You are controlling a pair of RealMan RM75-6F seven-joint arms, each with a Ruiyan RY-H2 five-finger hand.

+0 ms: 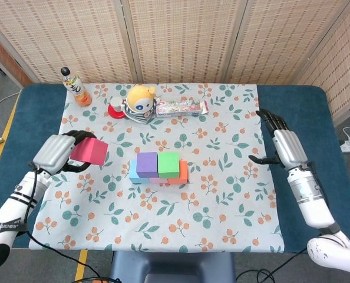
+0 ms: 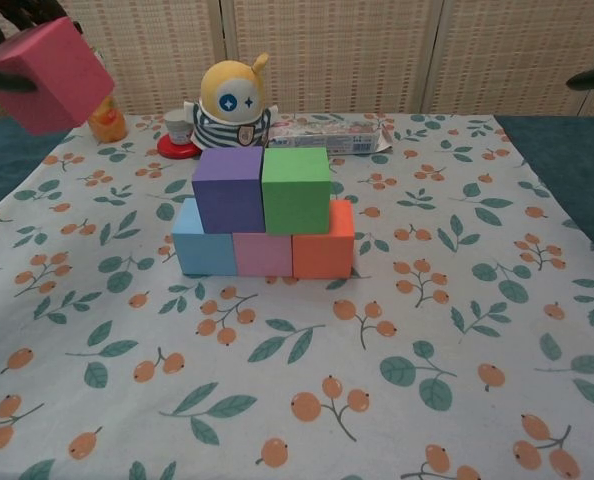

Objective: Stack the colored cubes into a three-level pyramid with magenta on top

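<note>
The magenta foam cube (image 1: 89,150) hangs tilted above the floral-clothed counter (image 1: 222,224), gripped in my left hand (image 1: 58,151) at nine o'clock of the stack, well apart: purple cube (image 1: 147,164) and green cube (image 1: 168,164) atop the blue (image 2: 202,249), pink (image 2: 262,254) and orange cubes (image 2: 323,243). My right hand (image 1: 287,145), fingers (image 1: 273,121) wide, hovers empty at three o'clock.

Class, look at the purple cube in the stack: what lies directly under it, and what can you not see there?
The purple cube rests on the light blue cube and pink cube. Their top faces are covered.
</note>
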